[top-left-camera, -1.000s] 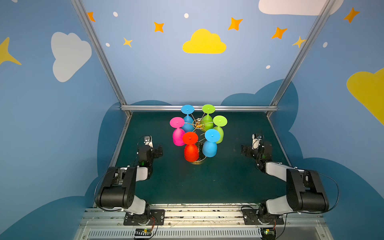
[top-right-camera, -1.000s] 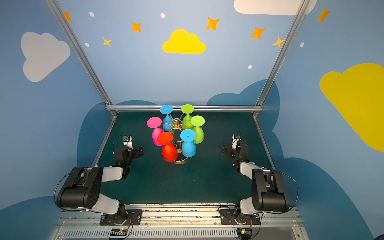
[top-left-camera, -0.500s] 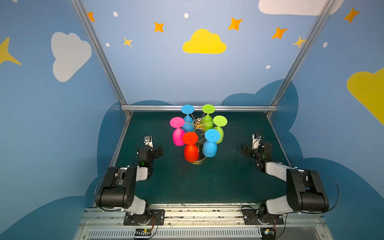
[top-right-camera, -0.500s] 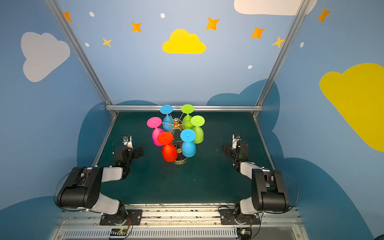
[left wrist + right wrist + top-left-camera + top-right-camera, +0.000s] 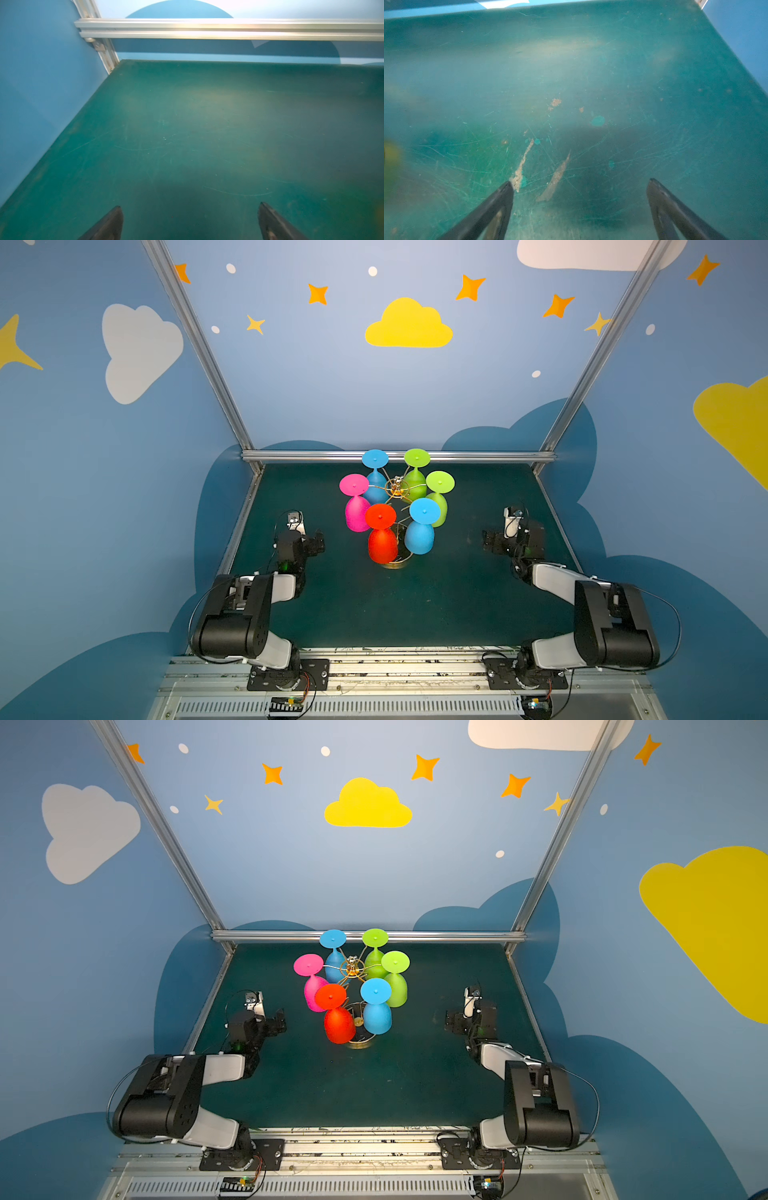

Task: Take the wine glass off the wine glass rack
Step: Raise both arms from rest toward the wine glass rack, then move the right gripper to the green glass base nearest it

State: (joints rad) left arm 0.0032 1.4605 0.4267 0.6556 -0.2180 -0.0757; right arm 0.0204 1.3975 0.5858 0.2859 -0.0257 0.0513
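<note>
Nothing has moved in the last second. The left gripper (image 5: pixel 318 540) and right gripper (image 5: pixel 488 541) gape empty, well apart. The wine glass rack (image 5: pixel 395 488) stands between them, its glasses hanging bowl-down with stems upright. The red wine glass (image 5: pixel 381 545) hangs inward of the left gripper, the blue wine glass (image 5: pixel 419 537) inward of the right, about equally near.

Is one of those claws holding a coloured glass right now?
No, the left claw and right claw stand open and empty on either side, apart from the rack.

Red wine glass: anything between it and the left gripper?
Nothing visible: only bare green mat separates the open left gripper from the red wine glass; the pink wine glass hangs farther back.
</note>
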